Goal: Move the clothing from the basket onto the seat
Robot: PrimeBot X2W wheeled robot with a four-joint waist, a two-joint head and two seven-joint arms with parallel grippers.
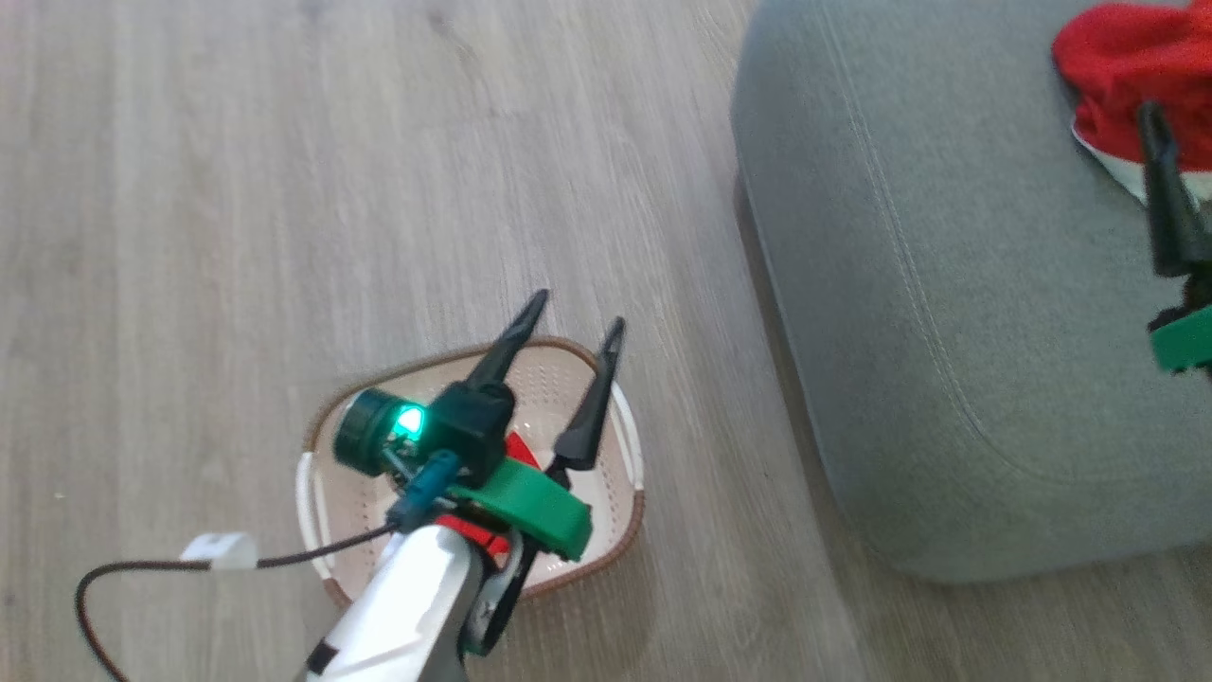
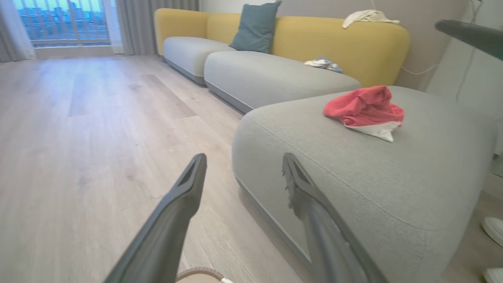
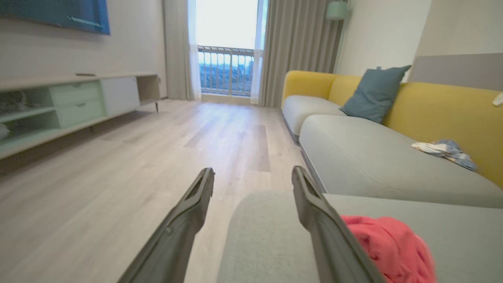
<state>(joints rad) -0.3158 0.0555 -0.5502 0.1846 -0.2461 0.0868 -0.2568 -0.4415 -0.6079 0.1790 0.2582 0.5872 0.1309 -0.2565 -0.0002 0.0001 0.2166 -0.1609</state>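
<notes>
Two red garments make up the clothing. The garment in the basket (image 1: 519, 453) shows as scraps of red under the left arm's wrist. The garment on the seat (image 2: 363, 108) is well apart from the basket (image 1: 554, 365), heaped on the seat (image 1: 947, 303). A strip of floor separates the seat from the basket.

The left gripper (image 1: 579, 311) hovers above the basket with its fingers spread and nothing between them. The right gripper (image 3: 252, 173) is far from the basket, over the seat, likewise spread and empty.

The main risk, as I judge it, is a blind grasp. With the cloth so covered, the left fingers may close on the perforated wall or catch a thin fold only. A light basket could then lift or tip with the cloth. The brown cable (image 1: 284, 561) runs just beside the basket's rim and could hook it. The right finger also stands close to the garment on the seat and could drag it along; I cannot tell if they touch.

The basket's floor and near wall are hidden by the arm. No logo is legible on either garment. The head view cuts the right gripper down to one finger and is blurred.
</notes>
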